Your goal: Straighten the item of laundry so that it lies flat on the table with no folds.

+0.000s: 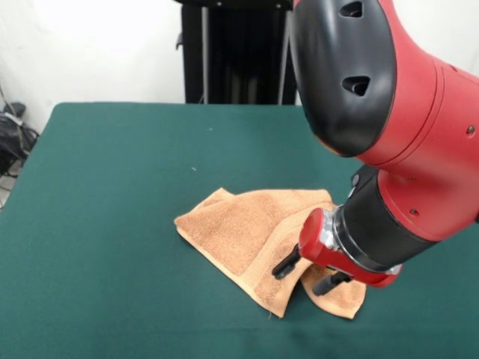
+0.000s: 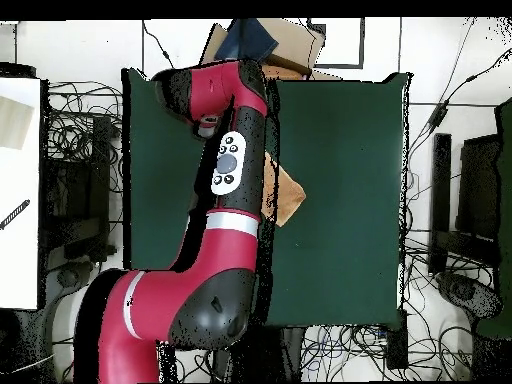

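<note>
The tan terry towel point(image 1: 239, 224) lies crumpled on the green table point(image 1: 112, 187), right of centre and toward the near edge. One layer is folded over another, and a corner sticks out at the near right. My gripper point(image 1: 307, 274) hangs low over the towel's near right part. Its two black fingers point(image 1: 287, 264) are spread apart and nothing is held between them. In the overhead view only a strip of the towel point(image 2: 288, 195) shows beside my arm on the table point(image 2: 340, 150). The arm hides the gripper there.
The black pedestal point(image 1: 239, 52) stands beyond the far edge. Dark gear and cables point(image 1: 11, 138) lie off the table's left side. In the overhead view a cardboard box point(image 2: 280, 45) sits past one end, a white surface point(image 2: 20, 190) at the left, and cables all round.
</note>
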`<action>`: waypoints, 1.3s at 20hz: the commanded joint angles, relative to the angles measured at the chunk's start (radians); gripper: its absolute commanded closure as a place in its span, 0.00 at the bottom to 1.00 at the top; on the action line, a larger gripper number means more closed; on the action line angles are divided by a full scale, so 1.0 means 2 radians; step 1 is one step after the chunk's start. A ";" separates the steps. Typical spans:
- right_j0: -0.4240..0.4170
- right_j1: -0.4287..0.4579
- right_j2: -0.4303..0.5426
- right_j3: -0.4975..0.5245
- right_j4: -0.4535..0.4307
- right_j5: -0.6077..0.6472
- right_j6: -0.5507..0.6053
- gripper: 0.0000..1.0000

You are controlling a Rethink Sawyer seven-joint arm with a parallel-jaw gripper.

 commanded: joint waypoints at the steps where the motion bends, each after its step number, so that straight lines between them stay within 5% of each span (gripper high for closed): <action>1: 0.000 0.002 0.052 0.097 -0.026 -0.037 -0.074 0.00; 26: -0.003 0.007 0.057 0.109 -0.030 -0.049 -0.081 0.00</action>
